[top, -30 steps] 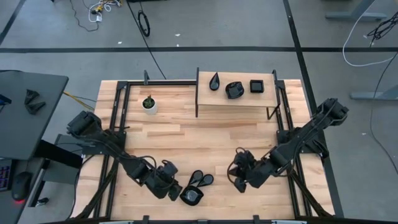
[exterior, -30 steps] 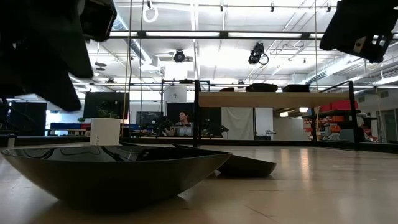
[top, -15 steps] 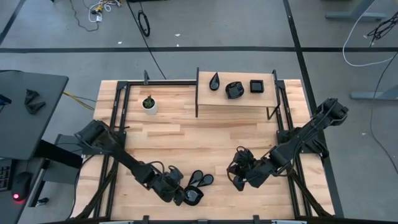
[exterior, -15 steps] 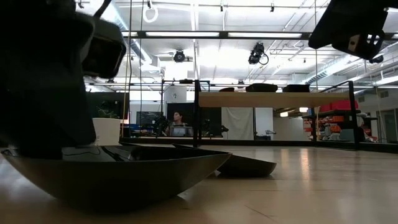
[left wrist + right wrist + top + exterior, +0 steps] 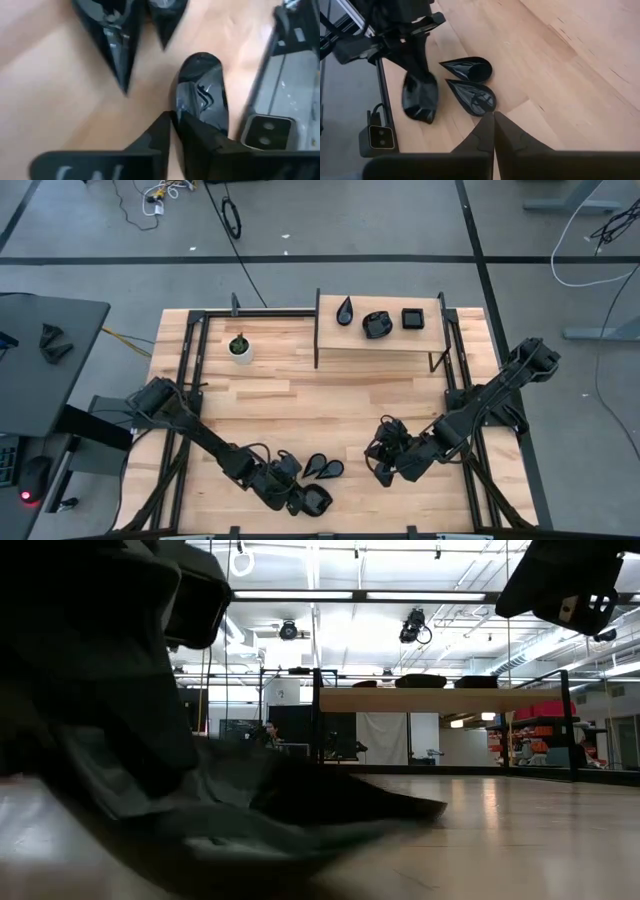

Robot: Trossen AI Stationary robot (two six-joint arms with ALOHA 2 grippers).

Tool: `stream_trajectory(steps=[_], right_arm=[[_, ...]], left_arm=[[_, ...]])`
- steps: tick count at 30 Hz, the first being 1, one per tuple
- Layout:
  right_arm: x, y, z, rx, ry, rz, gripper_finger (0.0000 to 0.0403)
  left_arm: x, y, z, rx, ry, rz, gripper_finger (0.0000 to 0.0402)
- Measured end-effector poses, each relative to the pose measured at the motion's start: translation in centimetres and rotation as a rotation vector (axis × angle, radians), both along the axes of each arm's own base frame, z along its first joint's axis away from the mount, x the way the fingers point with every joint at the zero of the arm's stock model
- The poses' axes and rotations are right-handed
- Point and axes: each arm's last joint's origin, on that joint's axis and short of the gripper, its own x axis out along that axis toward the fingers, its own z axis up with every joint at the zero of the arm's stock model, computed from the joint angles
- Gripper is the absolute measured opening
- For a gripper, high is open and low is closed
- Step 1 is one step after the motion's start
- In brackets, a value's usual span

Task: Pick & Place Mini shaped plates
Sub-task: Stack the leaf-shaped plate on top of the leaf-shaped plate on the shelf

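At about seven o'clock on the wooden table (image 5: 300, 395), close to the near edge, we are seeing the left gripper (image 5: 297, 498) reaching low over a rounded black plate (image 5: 316, 500); in the left wrist view its fingers (image 5: 197, 142) are closing on the rim of that plate (image 5: 202, 95), so the claw is nearly together and pinching the dish by its edge. Just toward one o'clock from it, two teardrop plates (image 5: 324, 468) are lying side by side on the wood, touching or nearly so, and the right wrist camera is showing the same pair (image 5: 472, 82) beside the rounded dish (image 5: 420, 97). In the low view a blurred dark mass is filling the left half, and we cannot tell plate from arm there. Moving right, at about five o'clock, the right gripper (image 5: 387, 463) is hovering above bare wood, well apart from the teardrop pair, and its fingers (image 5: 492, 132) are meeting in a closed point, holding nothing. At one o'clock on the far side, a raised shelf (image 5: 330, 340) is carrying three more black plates: a teardrop (image 5: 345, 310), a rounded one (image 5: 376, 324) and a square one (image 5: 412, 318). At eleven o'clock a small white pot with a plant (image 5: 239, 347) is standing alone.
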Motion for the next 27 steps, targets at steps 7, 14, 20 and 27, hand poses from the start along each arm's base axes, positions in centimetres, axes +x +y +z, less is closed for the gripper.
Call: stream_trajectory(steps=[7, 14, 20, 27], right_arm=[[0.0, 0.0, 0.0, -0.012, -0.001, 0.013, 0.0005], [-1.0, -0.7, 2.6, -0.01, -0.078, 0.067, 0.0008], [-3.5, -3.0, 7.3, -0.024, -0.276, 0.012, 0.0008], [-5.0, -5.0, 9.2, 0.024, -0.329, -0.06, 0.0043]], left_arm=[[0.4, -0.5, 1.1, -0.064, 0.0, -0.042, 0.0008], [1.1, 1.0, 4.2, -0.12, -0.064, -0.003, 0.0006], [2.4, 4.6, 8.3, -0.081, -0.222, 0.166, 0.0007], [5.3, 8.5, 12.1, 0.022, -0.372, 0.376, 0.0007]])
